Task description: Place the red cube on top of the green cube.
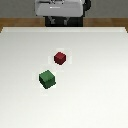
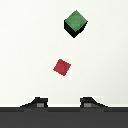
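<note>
The red cube [image 1: 60, 58] sits on the white table, near the middle in the exterior view. The green cube [image 1: 47, 78] sits a short way in front of it, toward the exterior view's left, and the two are apart. In the wrist view the red cube [image 2: 62, 67] lies on the table between the green cube [image 2: 76, 22] and my gripper [image 2: 63, 103]. The gripper's two dark fingertips [image 2: 36, 103] are spread wide with nothing between them. It is above the table, well off both cubes. The gripper itself shows in the exterior view.
The white table [image 1: 100, 90] fills most of the exterior view. The robot's grey gripper shows at the far edge, with a wooden floor strip [image 1: 15, 22] behind the table.
</note>
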Controlling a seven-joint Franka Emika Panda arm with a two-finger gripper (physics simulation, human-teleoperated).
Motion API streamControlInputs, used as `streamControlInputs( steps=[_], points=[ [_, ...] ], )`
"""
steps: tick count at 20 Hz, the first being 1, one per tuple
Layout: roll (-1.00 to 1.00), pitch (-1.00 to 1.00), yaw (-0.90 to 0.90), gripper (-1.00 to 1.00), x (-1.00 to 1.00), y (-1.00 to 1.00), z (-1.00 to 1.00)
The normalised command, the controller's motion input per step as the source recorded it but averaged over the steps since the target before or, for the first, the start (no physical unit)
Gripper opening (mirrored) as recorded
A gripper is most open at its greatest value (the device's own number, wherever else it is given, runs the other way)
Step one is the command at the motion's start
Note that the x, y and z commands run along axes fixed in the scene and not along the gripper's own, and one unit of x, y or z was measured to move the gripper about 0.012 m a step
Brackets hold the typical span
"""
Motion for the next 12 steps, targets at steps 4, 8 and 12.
streamControlInputs(
  steps=[4,8,12],
  points=[
    [0.00,0.00,0.00,1.00,0.00,0.00,0.00],
    [0.00,0.00,0.00,1.00,0.25,0.00,0.00],
    [0.00,0.00,-0.04,1.00,0.50,0.00,0.00]
  ],
)
